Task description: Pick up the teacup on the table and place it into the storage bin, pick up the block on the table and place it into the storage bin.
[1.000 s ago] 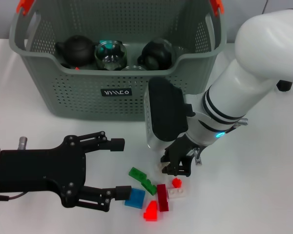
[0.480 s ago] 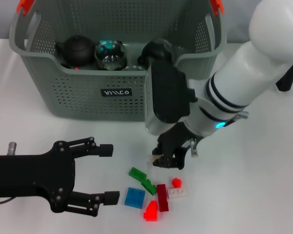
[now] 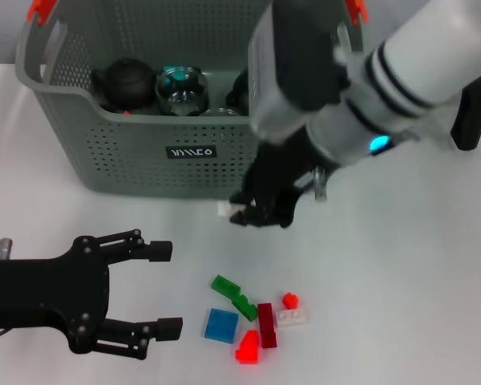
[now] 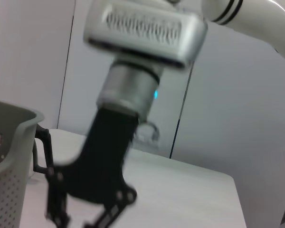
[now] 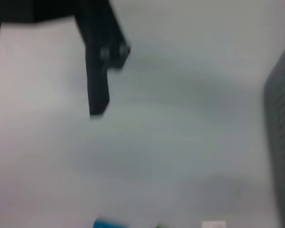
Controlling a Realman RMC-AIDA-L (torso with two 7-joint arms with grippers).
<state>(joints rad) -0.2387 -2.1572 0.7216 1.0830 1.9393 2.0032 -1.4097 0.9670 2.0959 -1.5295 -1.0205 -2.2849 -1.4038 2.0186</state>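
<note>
Now the right gripper [image 3: 242, 212] pinches a white block [image 3: 227, 209] (left gripper [image 3: 162, 289] spread wide).

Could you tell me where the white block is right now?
The white block is held by the right gripper, above the table, just before the storage bin.

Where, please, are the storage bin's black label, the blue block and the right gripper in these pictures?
black label [image 3: 191, 151], head view, its middle, on the storage bin's front wall.
blue block [image 3: 221, 326], head view, its top face.
right gripper [image 3: 252, 212], head view, between its fingertips.
</note>
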